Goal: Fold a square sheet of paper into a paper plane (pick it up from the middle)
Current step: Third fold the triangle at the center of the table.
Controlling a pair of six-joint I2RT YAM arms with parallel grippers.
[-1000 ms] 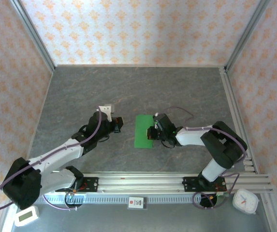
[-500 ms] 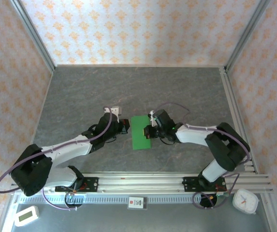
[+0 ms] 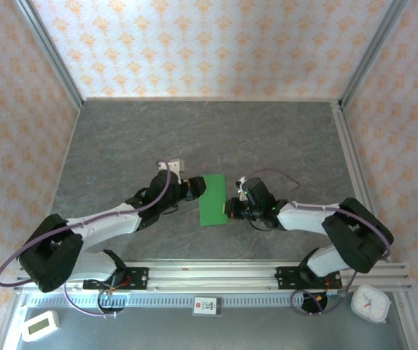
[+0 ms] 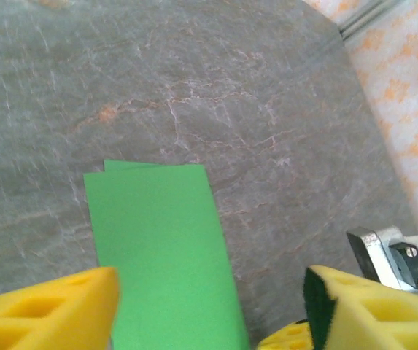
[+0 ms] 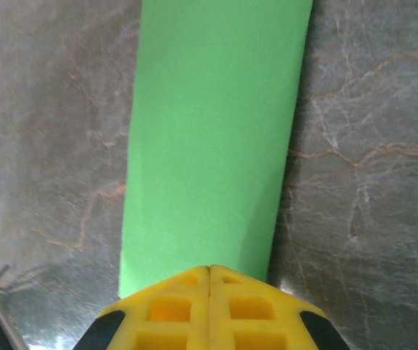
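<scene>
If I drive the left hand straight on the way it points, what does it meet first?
Most likely the green paper, lying flat on the table just ahead, between the fingers of the open left hand. How far above the sheet the fingers ride is unclear.

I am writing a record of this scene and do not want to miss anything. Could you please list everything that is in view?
sheet of paper: one, bright green, folded to a narrow rectangle, mid-table between the grippers
table: one, grey marbled
walls: three, pale with orange pattern, around the table
rail: one, silver, near edge
label card: one, white, below the rail
clock: one, white, near right corner
small device: one, white, near left corner
left gripper: yellow fingers, open, at the sheet's left edge
right gripper: yellow fingers, shut on the sheet's right edge
</scene>
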